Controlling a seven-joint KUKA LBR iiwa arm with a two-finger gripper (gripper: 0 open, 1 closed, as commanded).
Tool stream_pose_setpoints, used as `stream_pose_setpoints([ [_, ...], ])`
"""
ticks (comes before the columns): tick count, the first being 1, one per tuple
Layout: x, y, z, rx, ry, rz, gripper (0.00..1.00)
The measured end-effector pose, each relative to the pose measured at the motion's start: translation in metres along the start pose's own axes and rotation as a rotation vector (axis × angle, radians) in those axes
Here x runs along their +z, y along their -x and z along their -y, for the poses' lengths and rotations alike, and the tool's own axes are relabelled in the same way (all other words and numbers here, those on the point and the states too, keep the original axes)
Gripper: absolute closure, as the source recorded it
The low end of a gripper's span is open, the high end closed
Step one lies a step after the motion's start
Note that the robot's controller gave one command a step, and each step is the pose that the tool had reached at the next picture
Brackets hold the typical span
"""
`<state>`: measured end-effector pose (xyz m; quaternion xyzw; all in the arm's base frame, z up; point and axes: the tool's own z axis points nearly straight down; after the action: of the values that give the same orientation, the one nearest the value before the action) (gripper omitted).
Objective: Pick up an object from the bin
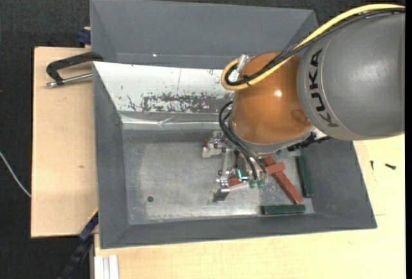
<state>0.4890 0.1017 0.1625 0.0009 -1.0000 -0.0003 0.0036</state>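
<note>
Right at the front wall a dark green bar [282, 209] lies flat. Just behind it, on the right side of the bin [161, 174] floor, sit a red strip [285, 180] and a second green bar [302, 174]. The gripper [217, 169] hangs just left of the red strip, fingers spread, a red-brown piece between them.

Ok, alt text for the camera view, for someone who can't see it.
A robot arm with an orange cover reaches from the right into a grey metal bin, its gripper low near the floor's middle. To its right lie a red stick, a dark green bar beside it and a second dark green bar by the near wall.
</note>
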Motion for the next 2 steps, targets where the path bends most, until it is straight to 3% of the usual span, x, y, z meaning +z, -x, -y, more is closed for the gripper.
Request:
stream_pose_setpoints([
  [1,-0.003,0.002,0.000,0.001,0.001,0.008,0.00],
  [2,0.035,0.019,0.040,-0.069,0.002,0.013,0.00],
])
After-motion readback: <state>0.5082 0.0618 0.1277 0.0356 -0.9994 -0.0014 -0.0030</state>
